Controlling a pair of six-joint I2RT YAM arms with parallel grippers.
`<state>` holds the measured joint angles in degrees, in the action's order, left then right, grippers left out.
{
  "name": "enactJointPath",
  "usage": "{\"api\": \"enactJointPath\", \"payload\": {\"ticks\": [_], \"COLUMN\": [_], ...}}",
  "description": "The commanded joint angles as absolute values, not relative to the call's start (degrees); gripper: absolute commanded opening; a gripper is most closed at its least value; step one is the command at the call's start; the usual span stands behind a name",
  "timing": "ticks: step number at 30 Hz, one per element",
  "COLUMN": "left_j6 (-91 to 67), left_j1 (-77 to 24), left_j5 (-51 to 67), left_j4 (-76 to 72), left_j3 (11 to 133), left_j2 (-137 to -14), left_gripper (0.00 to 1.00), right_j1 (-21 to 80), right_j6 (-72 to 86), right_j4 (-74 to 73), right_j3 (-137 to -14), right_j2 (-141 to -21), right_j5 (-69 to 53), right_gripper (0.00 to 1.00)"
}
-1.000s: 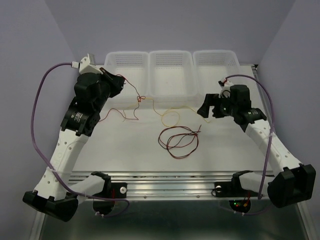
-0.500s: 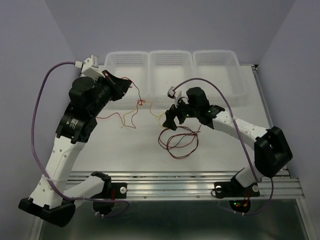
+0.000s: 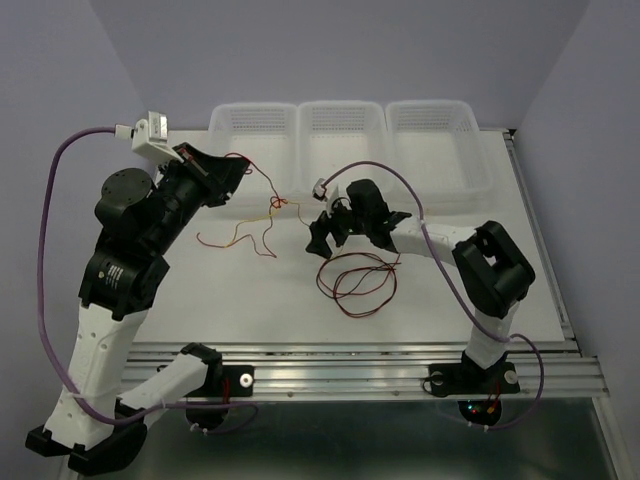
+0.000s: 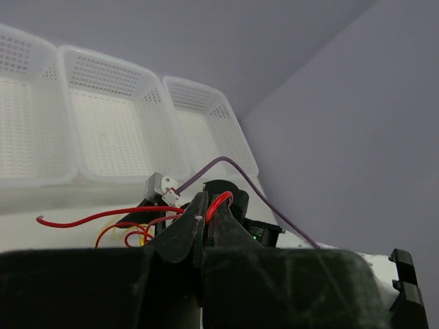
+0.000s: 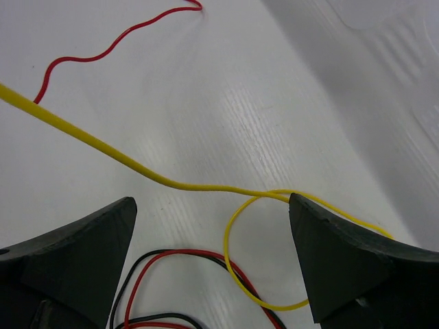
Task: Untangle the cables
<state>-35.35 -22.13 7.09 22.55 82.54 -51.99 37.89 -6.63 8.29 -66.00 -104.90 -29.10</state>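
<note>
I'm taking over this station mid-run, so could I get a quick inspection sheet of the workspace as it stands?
Surface: white table, with wires lying mid-table.
Job's things: red wire runs from the left gripper to a tangle with the yellow wire. A loop of the yellow wire crosses the red and black loops.
Clutter: three white baskets along the far edge, nothing seen inside.
Grippers: left gripper shut on the red wire. Right gripper open, low over the yellow wire.
Cables: purple cables run along both arms.
Surroundings: lavender walls, metal rails along the near edge, dark floor in front.
</note>
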Motion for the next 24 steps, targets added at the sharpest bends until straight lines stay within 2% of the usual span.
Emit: {"api": "enactJointPath", "payload": {"ticks": [1, 5, 6, 7, 9, 12, 15, 20, 21, 22, 23, 24], "left_j6": [-33.84, -33.31, -32.44, -32.43, -32.34, -32.87, -32.7, -32.43, -32.34, -32.26, -32.26, -32.26], "left_j1": [-22.41, -22.32, -22.32, -22.41, -22.33, -22.33, -22.32, -22.41, -22.33, -22.41, -22.33, -22.32], "left_j5": [7.47, 4.76, 4.4, 3.96, 2.55, 1.41, 2.46, 4.48, 4.92, 5.36, 5.62, 5.8], "left_j4": [21.97, 25.65, 26.27, 26.28, 26.1, 26.72, 27.24, 27.86, 27.86, 27.77, 27.86, 28.04], "left_j3": [85.43, 90.42, 92.53, 93.07, 92.64, 91.85, 92.63, 96.15, 97.63, 98.26, 98.87, 99.83], "left_j2": [-50.71, -52.73, -53.08, -53.0, -52.65, -52.65, -53.26, -55.28, -55.81, -55.98, -56.16, -56.51], "left_gripper": [0.0, 0.0, 0.0, 0.0, 0.0, 0.0, 0.0, 0.0, 0.0, 0.0, 0.0, 0.0], "right_j1": [38.67, 39.2, 39.2, 39.2, 39.2, 39.2, 39.2, 39.2, 39.2, 39.2, 39.2, 39.2], "right_j6": [-4.33, -2.29, -1.94, -1.41, -0.62, -0.35, -1.58, -0.79, -0.79, -0.53, -0.53, -0.44], "right_j4": [16.06, 19.52, 19.51, 19.69, 19.78, 19.78, 18.28, 16.44, 15.91, 15.39, 14.6, 14.33], "right_j3": [-67.77, -65.74, -65.31, -64.87, -64.25, -62.14, -61.09, -58.54, -58.54, -58.62, -58.62, -58.71], "right_j2": [-106.34, -106.61, -106.09, -105.47, -102.93, -97.94, -94.41, -93.51, -94.3, -94.65, -95.01, -95.27], "right_j5": [-33.83, -28.75, -27.87, -26.56, -23.05, -19.36, -21.51, -19.96, -19.08, -19.59, -20.3, -22.83], "right_gripper": [0.94, 0.43, 0.25, 0.2, 0.01, 0.01, 0.01, 0.01, 0.04, 0.1, 0.29, 0.56]}}
